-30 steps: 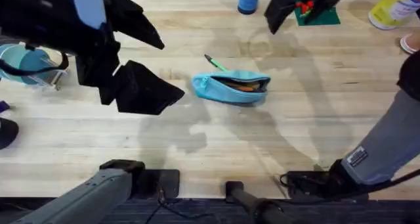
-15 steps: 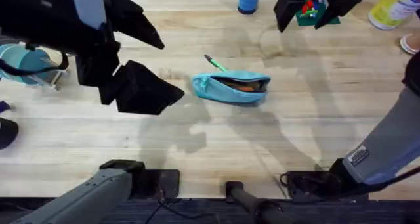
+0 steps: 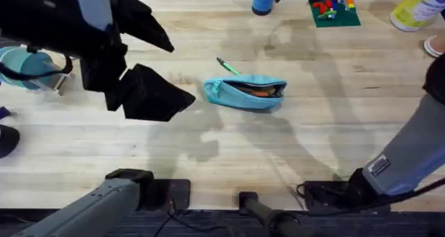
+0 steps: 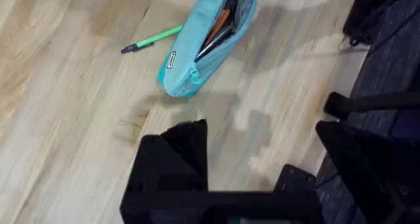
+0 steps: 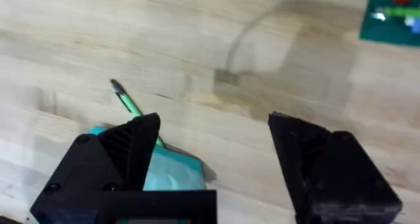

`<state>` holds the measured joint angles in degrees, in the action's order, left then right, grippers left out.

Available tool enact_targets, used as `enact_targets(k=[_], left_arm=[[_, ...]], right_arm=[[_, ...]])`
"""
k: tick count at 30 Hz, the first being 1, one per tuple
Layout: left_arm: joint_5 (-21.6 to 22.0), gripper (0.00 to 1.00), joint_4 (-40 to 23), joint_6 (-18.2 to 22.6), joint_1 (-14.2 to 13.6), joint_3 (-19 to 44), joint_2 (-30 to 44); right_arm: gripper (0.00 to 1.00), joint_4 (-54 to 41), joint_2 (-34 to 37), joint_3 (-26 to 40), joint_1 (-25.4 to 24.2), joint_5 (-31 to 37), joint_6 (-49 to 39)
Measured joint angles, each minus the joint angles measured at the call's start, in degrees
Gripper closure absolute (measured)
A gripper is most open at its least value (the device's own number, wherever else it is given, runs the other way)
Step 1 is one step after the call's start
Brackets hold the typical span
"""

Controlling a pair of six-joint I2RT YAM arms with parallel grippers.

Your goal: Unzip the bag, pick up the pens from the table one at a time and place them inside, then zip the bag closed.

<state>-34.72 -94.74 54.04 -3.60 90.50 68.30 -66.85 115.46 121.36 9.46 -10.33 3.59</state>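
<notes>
Lying unzipped, soft blue bag [image 3: 245,92] touches thin green pen [image 3: 227,67] on grainy table [image 3: 334,126].

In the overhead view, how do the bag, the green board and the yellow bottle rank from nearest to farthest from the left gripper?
From the left gripper:
1. The bag, at mid-table, just to its right.
2. The green board, at the far edge.
3. The yellow bottle, in the far right corner.

Overhead camera looks down and forward over both arm bases; left wrist camera views the bag [image 4: 207,43] from well above, right wrist camera sits nearer the table [image 5: 216,60], all sharing the green pen [image 3: 227,66].
</notes>
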Motion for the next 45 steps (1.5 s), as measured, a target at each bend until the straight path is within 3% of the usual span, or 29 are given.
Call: enact_targets(k=[11,25,37,45], left_arm=[[0.0,0.008,0.0,0.0,0.0,0.0,0.0],[0.0,0.008,0.0,0.0,0.0,0.0,0.0],[0.0,0.008,0.0,0.0,0.0,0.0,0.0],[0.0,0.008,0.0,0.0,0.0,0.0,0.0]], right_arm=[[0.005,1.9,0.0,0.0,7.6,-0.9,-4.4],[0.004,3.4,0.5,0.0,11.6,-1.1,-5.4],[0.005,8.1,11.8,0.0,16.1,-1.1,-7.1],[0.004,8.4,15.0,0.0,18.6,-1.1,-7.1]])
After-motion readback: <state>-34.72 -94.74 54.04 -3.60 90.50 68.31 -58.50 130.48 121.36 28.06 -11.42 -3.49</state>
